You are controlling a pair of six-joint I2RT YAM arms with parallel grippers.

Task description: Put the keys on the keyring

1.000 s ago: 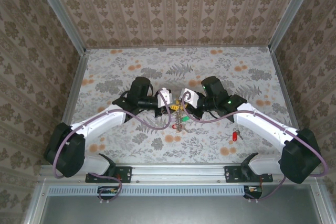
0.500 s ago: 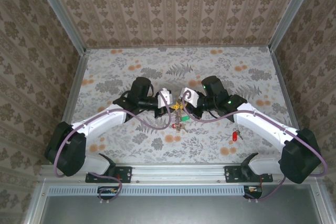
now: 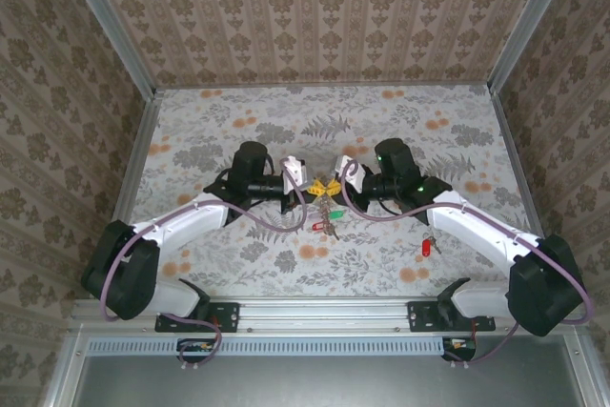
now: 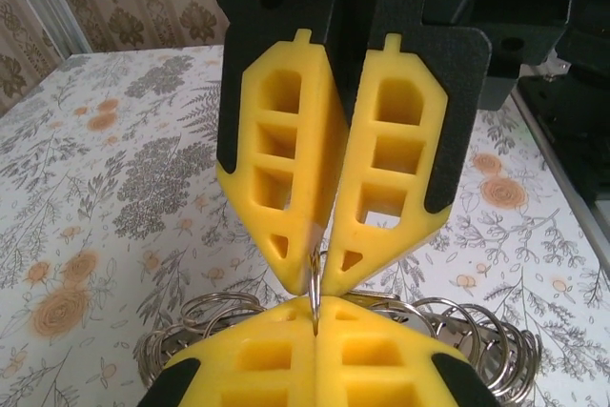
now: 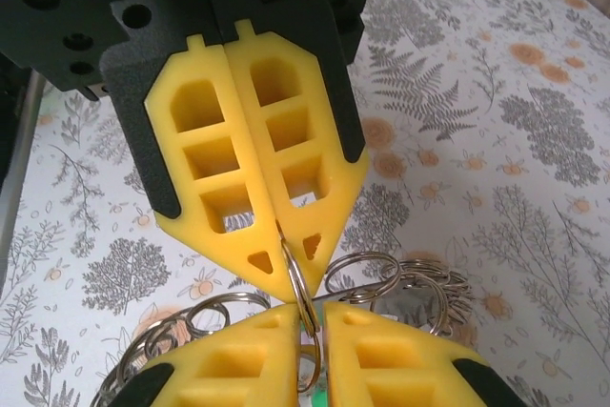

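Left gripper (image 3: pixel 311 189) pinches and right gripper (image 3: pixel 333 187) closes on the keyring (image 5: pixel 297 283) hanging between their facing tips.

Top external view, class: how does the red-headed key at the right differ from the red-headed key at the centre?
The red-headed key at the right lies alone; the red-headed key at the centre sits beside a green-headed key. The right one is apart from the left gripper and right gripper; the centre one is near their tips. Both heads are red.

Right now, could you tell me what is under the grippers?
The keyring hangs there with a red key and a green key; its top is hidden between the fingers.
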